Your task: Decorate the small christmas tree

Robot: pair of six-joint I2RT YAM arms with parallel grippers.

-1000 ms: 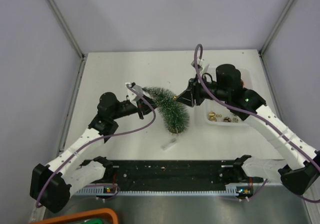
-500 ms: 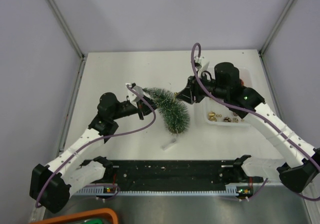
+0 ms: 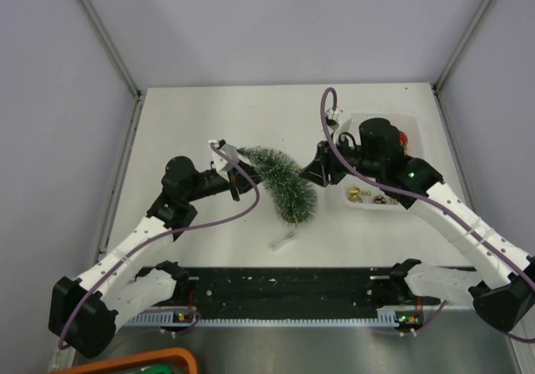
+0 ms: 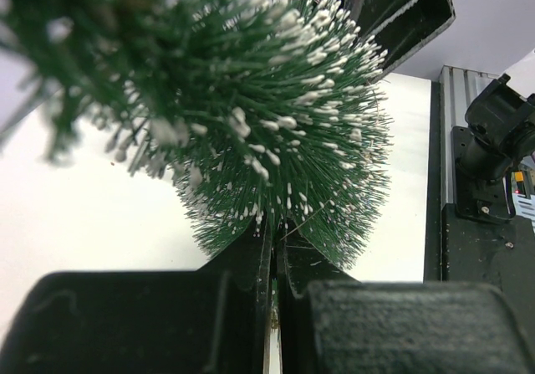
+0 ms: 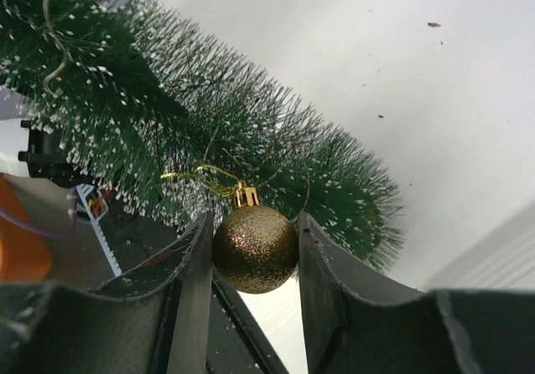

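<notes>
- Right wrist view is showing the right gripper (image 5: 253, 232) pinching a gold glitter bauble (image 5: 255, 255) between its two fingers, cap uppermost
- The bauble's gold thread loop (image 5: 199, 176) is lying against the green bristles just above it; I cannot tell whether it is hooked over any of them
- The small christmas tree (image 3: 282, 183) is leaning over the middle of the table (image 3: 184, 123), with its wide foot toward the near edge and its slim tip pointing away to the left
- The left gripper (image 3: 236, 178) is sitting at that slim end, fingers (image 4: 251, 307) pressed tightly together; bristles are sprouting right at their seam, so it looks to be nipping the tree and propping it at a slant
- A white tray (image 3: 411, 125) is waiting beyond the right arm, with a few more small baubles (image 3: 364, 194) lying in it
- My reading: the hanging of one ornament is under way, and the bauble is not yet hanging by its own thread
- Next, the loop is needing to slide well over a bristle tuft before the right fingers spread, and the retreat is wanting to be slow and straight
- Soft bristles are likely to bend, so a loop resting near the tips is risking a slide off once the bauble's weight comes on it
</notes>
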